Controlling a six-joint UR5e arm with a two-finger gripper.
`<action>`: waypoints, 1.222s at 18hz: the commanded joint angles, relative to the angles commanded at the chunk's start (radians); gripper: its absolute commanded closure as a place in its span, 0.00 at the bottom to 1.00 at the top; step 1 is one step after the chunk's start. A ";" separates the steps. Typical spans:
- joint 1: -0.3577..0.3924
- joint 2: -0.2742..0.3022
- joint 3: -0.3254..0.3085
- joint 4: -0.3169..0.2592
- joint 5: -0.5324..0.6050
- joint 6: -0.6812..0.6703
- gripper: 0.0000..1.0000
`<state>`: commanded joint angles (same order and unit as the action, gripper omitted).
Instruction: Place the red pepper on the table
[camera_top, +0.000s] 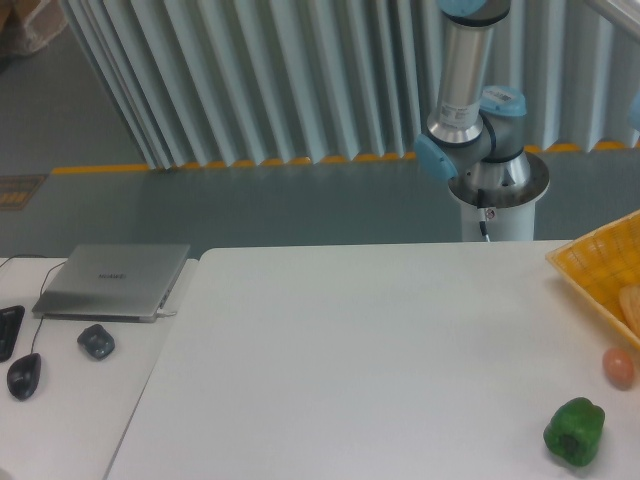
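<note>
Grey ribbed curtain w/ a yellow-striped floor line runs behind the white table (380, 350). Pincer isn't in frame, so its state can't be told; only the arm's base and lower joints (470, 130) show, standing behind the table's far edge, right of centre. Red pepper isn't visible anywhere in view. Nearest the arm base, a yellow woven basket (590, 268) pokes in at the right edge, w/ something pale inside, too cropped to tell. Just below it sits a small orange-pink fruit (618, 367) on the table, then a green pepper (574, 432) near the front right corner. Far left, on a separate surface: closed laptop (112, 281), two mice (96, 342).
</note>
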<state>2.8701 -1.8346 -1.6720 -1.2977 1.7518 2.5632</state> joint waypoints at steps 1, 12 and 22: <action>0.002 -0.002 -0.005 0.000 0.002 0.017 0.00; 0.005 -0.014 -0.029 -0.006 0.040 0.028 0.00; 0.031 -0.046 -0.025 0.000 -0.004 0.020 0.00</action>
<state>2.9008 -1.8806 -1.6966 -1.2978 1.7474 2.5833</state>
